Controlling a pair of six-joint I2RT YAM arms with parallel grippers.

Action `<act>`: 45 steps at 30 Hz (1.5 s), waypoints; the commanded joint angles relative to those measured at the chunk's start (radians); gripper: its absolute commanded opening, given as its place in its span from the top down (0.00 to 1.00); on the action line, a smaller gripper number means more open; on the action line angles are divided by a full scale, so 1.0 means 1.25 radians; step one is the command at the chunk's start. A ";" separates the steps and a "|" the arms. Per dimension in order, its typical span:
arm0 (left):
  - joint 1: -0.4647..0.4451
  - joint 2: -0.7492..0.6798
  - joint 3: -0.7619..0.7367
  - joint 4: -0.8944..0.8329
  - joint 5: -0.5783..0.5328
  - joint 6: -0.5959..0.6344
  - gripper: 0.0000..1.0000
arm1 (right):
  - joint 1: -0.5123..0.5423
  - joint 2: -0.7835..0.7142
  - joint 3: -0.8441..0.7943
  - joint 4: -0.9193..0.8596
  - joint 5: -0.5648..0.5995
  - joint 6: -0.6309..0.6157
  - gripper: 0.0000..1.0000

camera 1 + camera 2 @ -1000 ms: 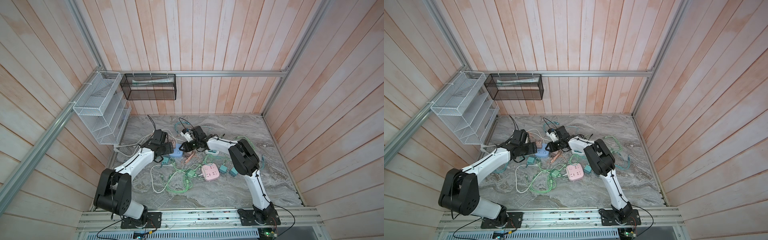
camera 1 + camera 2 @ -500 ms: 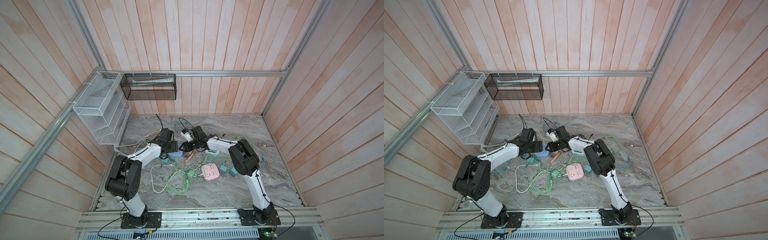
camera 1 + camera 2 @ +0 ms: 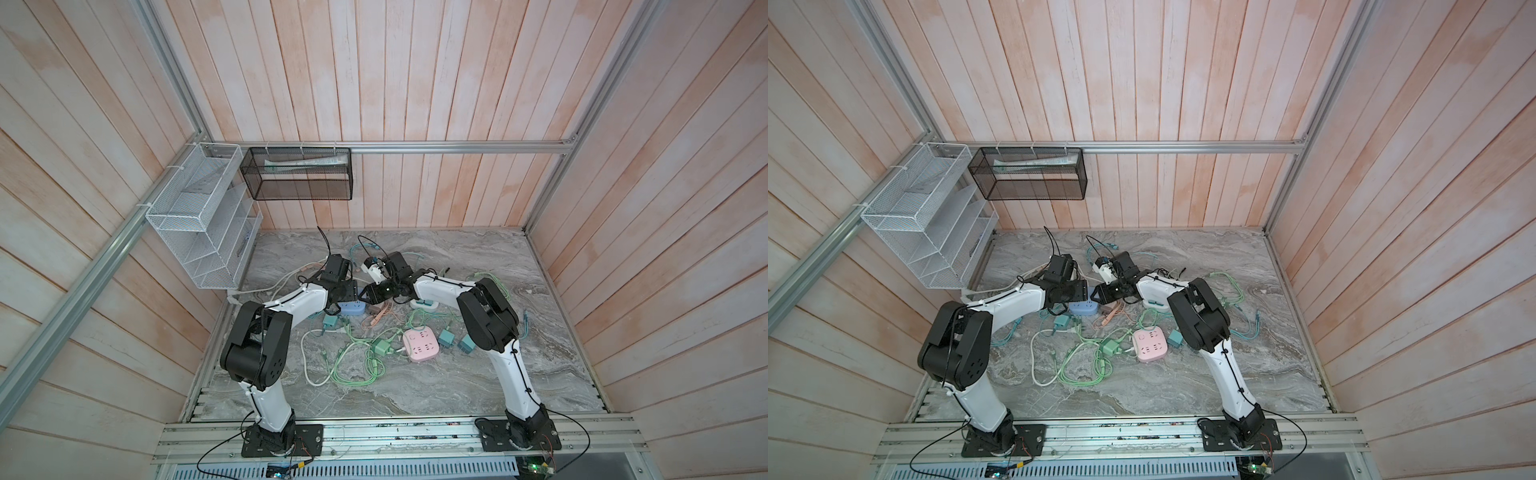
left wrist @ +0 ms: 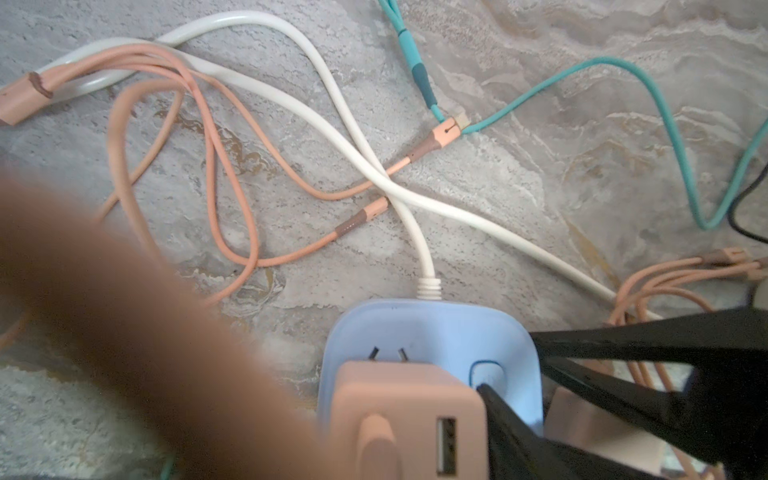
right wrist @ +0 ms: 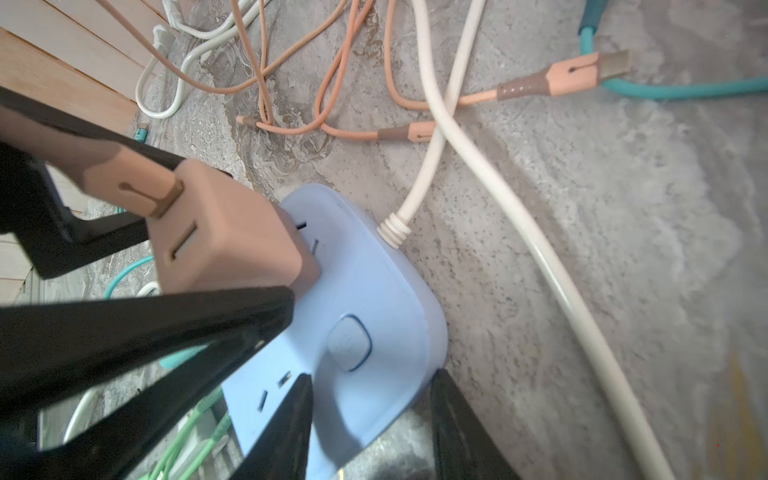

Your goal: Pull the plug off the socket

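Observation:
A pale blue socket (image 5: 365,299) lies on the marble floor, seen in both top views (image 3: 352,308) (image 3: 1084,308). A peach plug (image 5: 224,232) (image 4: 409,419) stands in its top, a peach cable running from it. My left gripper (image 3: 347,291) is closing around the plug, one black finger (image 5: 166,332) on each side. The blurred peach cable hides the far finger in the left wrist view. My right gripper (image 5: 374,382) (image 3: 368,296) is shut on the socket's corner next to the switch button.
A pink socket cube (image 3: 420,344), teal adapters (image 3: 446,337), a green adapter (image 3: 381,347) and loops of green, white and peach cable (image 3: 332,365) lie in front. A second peach adapter (image 4: 582,419) sits beside the blue socket. Wire racks (image 3: 199,224) hang on the left wall.
My left arm has swung right to the blue socket and its jaws have narrowed around the peach plug. The right arm and the socket have stayed put.

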 commanded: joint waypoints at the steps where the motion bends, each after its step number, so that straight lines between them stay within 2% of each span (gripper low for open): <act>1: -0.008 0.024 0.027 0.013 -0.012 0.012 0.26 | -0.001 0.088 -0.063 -0.231 0.125 -0.028 0.57; 7: -0.015 0.043 0.045 0.005 -0.031 0.014 0.31 | -0.002 0.089 -0.061 -0.232 0.125 -0.028 0.57; 11: -0.016 0.047 0.044 0.007 -0.035 0.011 0.39 | -0.002 0.090 -0.062 -0.231 0.125 -0.028 0.57; 16: -0.017 0.046 0.041 0.000 -0.042 0.010 0.43 | -0.004 0.090 -0.062 -0.230 0.126 -0.027 0.57; 25: -0.023 0.035 0.044 -0.007 -0.051 0.015 0.58 | -0.004 0.090 -0.063 -0.231 0.129 -0.026 0.57; 34: -0.042 0.011 0.035 0.013 -0.075 -0.001 0.61 | -0.005 0.096 -0.069 -0.240 0.138 -0.031 0.57; 45: -0.100 -0.022 0.001 0.078 -0.119 -0.004 0.64 | -0.004 0.095 -0.090 -0.251 0.156 -0.038 0.59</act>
